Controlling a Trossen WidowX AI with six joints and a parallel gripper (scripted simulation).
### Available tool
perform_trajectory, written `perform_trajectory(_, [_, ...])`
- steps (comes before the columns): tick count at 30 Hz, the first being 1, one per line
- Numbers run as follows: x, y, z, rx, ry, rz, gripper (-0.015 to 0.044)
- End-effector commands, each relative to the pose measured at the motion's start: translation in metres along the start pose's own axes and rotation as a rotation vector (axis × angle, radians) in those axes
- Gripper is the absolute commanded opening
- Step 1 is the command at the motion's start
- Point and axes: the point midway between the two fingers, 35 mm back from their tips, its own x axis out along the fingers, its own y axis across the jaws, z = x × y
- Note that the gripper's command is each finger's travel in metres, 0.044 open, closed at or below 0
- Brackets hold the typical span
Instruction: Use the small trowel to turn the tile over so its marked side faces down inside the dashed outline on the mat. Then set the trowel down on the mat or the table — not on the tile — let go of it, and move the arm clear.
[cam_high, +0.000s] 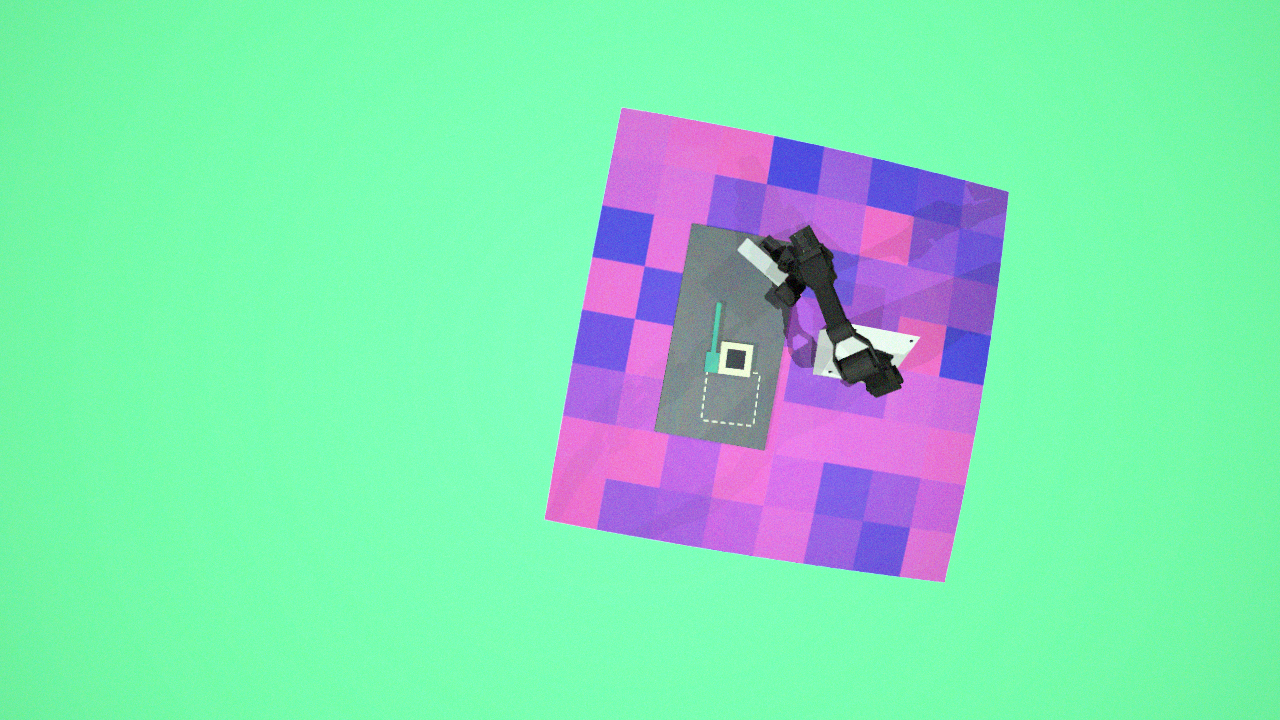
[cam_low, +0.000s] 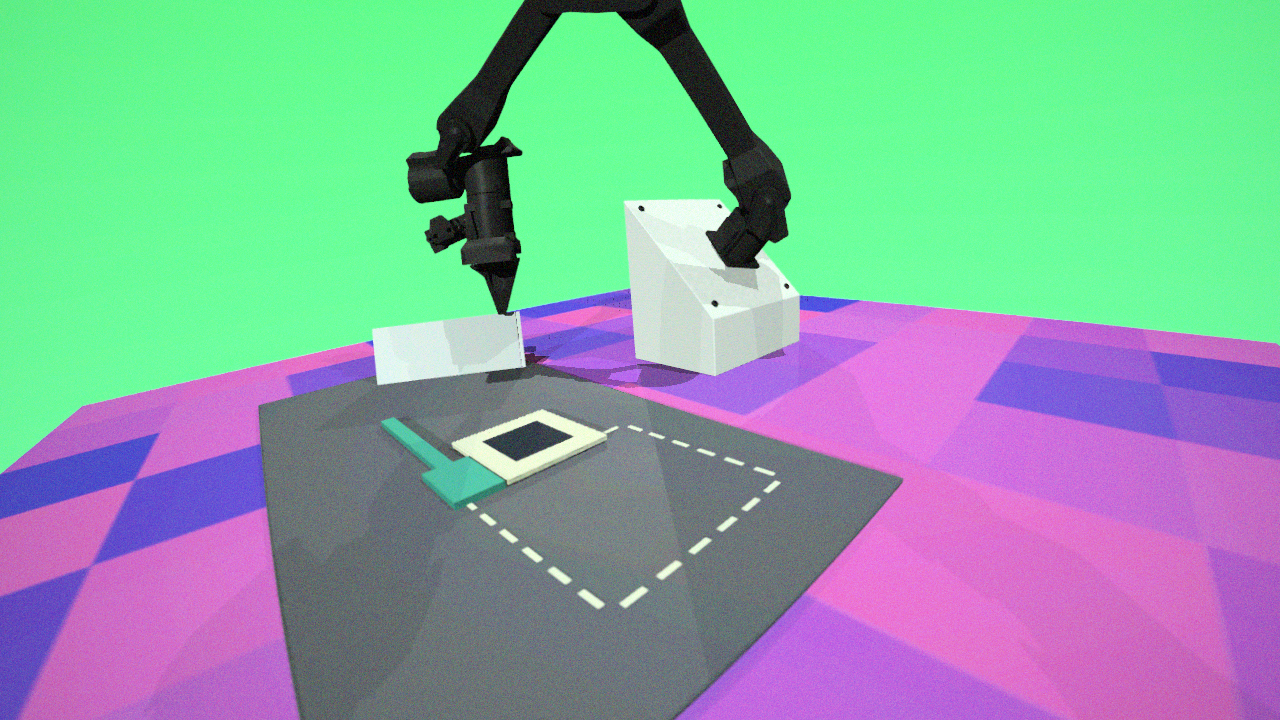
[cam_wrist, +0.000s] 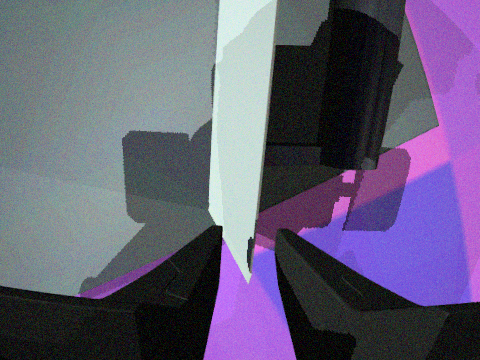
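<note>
The cream tile (cam_high: 725, 345) (cam_low: 554, 454) lies flat on the grey mat (cam_high: 680, 402) (cam_low: 402, 626), its dark square facing up. It is just beyond one edge of the dashed outline (cam_low: 633, 597). The teal trowel (cam_high: 711, 362) (cam_low: 462, 480) lies flat on the mat, its blade against the tile's side and its handle pointing away from the outline. My gripper (cam_low: 505, 312) (cam_wrist: 248, 238) points down at the near end of the white panel, well away from trowel and tile. Its fingers stand a little apart. The panel's end shows between the tips in the wrist view; no grip shows.
The white panel (cam_high: 760, 259) (cam_low: 447, 347) (cam_wrist: 240, 110) stands upright at the mat's far end. A dark cylinder (cam_wrist: 355, 100) and a dark block are behind it. The white sloped arm base (cam_low: 662, 304) stands beside the mat, on the chequered table (cam_high: 742, 483) (cam_low: 1074, 537).
</note>
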Motion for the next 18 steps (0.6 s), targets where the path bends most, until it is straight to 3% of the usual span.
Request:
perform_trajectory(1, [0.007,0.0,-0.002,0.008,0.001,0.007,0.01])
perform_trajectory(18, [0.014,0.015,-0.006,0.01,0.003,0.007,0.01])
